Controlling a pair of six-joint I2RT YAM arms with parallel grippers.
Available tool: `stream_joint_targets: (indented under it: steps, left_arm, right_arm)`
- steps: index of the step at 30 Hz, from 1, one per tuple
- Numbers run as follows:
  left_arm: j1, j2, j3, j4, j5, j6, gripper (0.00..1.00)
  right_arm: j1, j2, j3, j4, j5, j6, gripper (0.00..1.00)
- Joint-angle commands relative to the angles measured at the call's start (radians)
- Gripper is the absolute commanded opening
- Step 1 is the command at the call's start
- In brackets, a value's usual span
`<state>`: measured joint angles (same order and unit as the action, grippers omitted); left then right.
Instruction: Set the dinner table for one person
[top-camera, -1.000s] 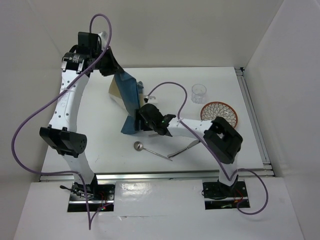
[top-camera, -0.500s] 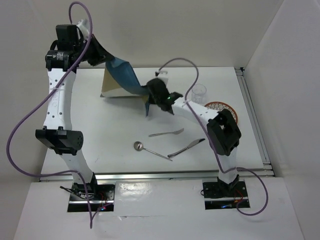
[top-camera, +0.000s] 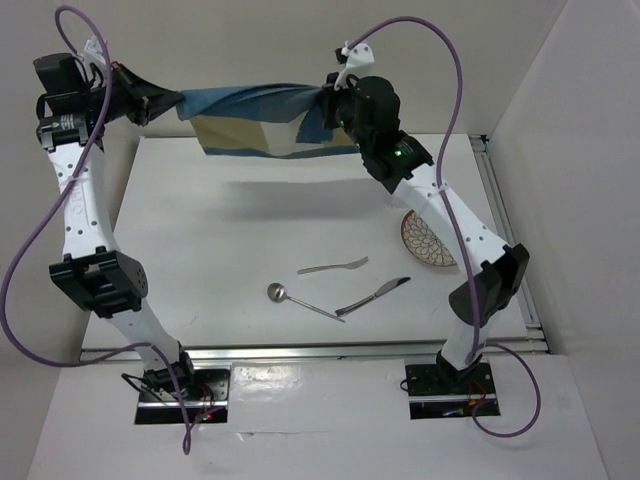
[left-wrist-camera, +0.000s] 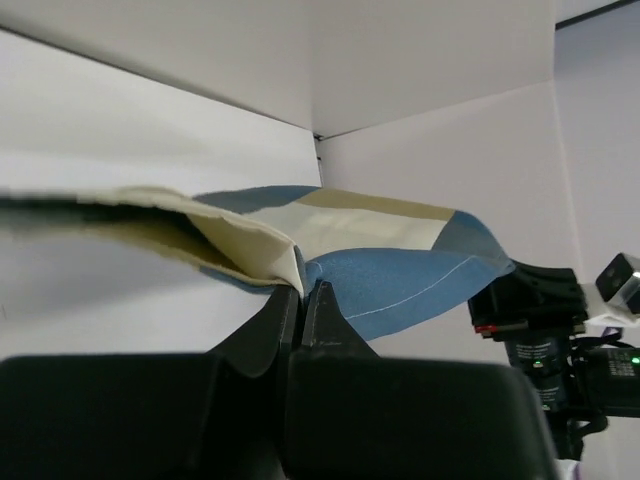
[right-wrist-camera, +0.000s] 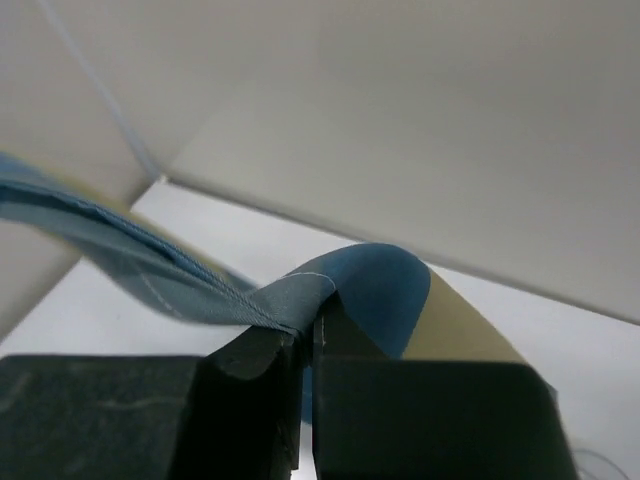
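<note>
Presently we list each item by its place on the desk (top-camera: 220, 250), which lies flat beneath both raised arms.
Item: blue-and-tan placemat (top-camera: 250, 112), hanging in the air above the desk's far edge, stretched between the two arms.
Item: left fingers (left-wrist-camera: 268, 325), pressed together on the placemat's left end.
Item: right fingers (right-wrist-camera: 262, 355), pinching its right end.
Item: fork (top-camera: 333, 267), spoon (top-camera: 300, 300) and knife (top-camera: 375, 295), lying near one another toward the desk's near edge; whether spoon and knife touch at their tips we cannot tell.
Item: patterned plate (top-camera: 425, 245), by the desk's right edge, partly hidden behind the right arm.
</note>
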<state>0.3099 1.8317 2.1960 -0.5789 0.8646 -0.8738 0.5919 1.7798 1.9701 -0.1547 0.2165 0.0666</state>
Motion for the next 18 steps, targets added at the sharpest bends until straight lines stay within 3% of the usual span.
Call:
stream_joint_targets:
  steps: [1,8,12,18]
  left_arm:
    - [0.073,-0.159,-0.042,0.065,0.050,-0.040,0.00]
    - [0.169,-0.321,-0.186,0.042,0.050,-0.021,0.00]
    - [0.169,-0.304,-0.177,0.030,0.039,-0.001,0.00]
    - [0.132,-0.192,-0.108,-0.002,0.005,0.041,0.00]
  right_arm:
    - [-0.012,-0.129,-0.046,-0.119,-0.049,-0.103,0.00]
    - [-0.003,-0.247,-0.034,-0.391,-0.216,-0.158,0.00]
    - [-0.003,-0.247,-0.007,-0.457,-0.261,-0.185,0.00]
    - [-0.046,-0.122,0.071,-0.439,-0.308,-0.235,0.00]
